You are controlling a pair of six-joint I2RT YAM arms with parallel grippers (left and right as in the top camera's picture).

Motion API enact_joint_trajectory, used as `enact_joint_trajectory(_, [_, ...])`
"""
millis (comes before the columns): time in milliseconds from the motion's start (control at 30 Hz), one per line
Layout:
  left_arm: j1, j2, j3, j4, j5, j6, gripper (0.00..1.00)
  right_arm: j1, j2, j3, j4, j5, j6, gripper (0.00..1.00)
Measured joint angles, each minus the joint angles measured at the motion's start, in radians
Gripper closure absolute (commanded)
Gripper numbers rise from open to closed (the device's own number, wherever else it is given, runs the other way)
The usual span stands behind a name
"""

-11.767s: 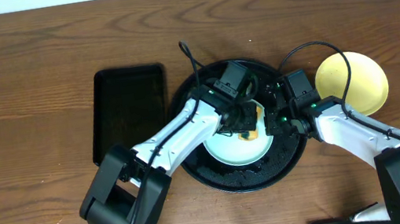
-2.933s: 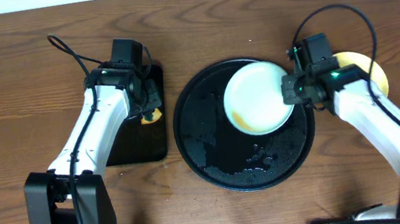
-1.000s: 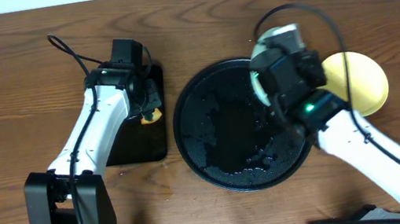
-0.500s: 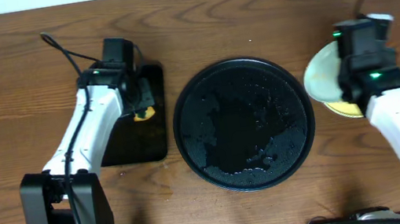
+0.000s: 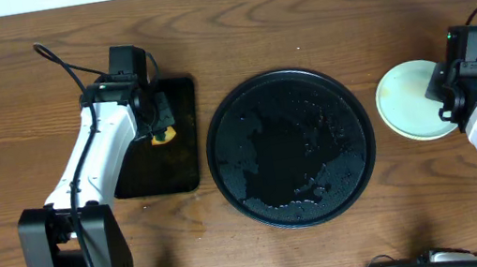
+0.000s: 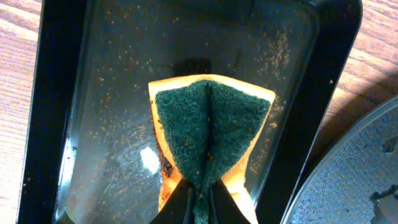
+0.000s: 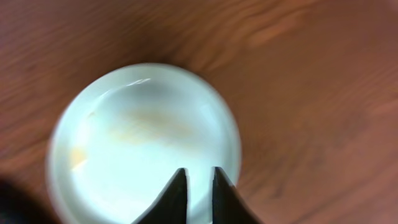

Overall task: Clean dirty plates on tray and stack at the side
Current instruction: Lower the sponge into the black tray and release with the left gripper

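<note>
Two-handed: pinches sponge (image 6: 208, 130) with left gripper (image 6: 199, 190) over rectangular tray (image 6: 62, 93); poises right gripper (image 7: 198, 177), barely parted, above plate (image 7: 143, 124) beside round tray (image 5: 293, 149).

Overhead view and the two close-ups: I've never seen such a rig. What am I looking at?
Two white robot arms work at a wooden table. The wide picture looks down from above; each close-up comes from a camera on one arm's wrist. On the table lie a rectangular black tray, a larger round black tray with no plate on it, and a pale plate at the right. The left gripper is shut on a yellow-and-green sponge over the rectangular tray. The right gripper hangs at the plate's edge, jaws slightly apart, gripping nothing visible.
</note>
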Motion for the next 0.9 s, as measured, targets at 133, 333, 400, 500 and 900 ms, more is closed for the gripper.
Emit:
enact_joint_trajectory(133, [0.0, 0.0, 0.0, 0.002, 0.005, 0.06, 0.93, 0.0, 0.0, 0.0, -0.017, -0.173, 0.005, 0.69])
enact_joint_trajectory(333, [0.017, 0.026, 0.0, 0.031, 0.127, 0.203, 0.93, 0.002, 0.0, 0.0, -0.054, -0.304, 0.004, 0.69])
enact_joint_trajectory(400, [0.037, 0.052, 0.0, 0.043, 0.187, 0.237, 0.93, 0.002, 0.0, 0.0, -0.066, -0.32, 0.004, 0.68])
enact_joint_trajectory(500, [0.079, 0.11, 0.0, 0.051, 0.291, 0.29, 0.93, 0.002, 0.0, 0.0, -0.082, -0.335, 0.004, 0.69])
enact_joint_trajectory(900, [0.245, 0.271, 0.0, 0.042, 0.466, 0.33, 0.93, 0.002, 0.002, 0.0, -0.095, -0.352, 0.003, 0.72])
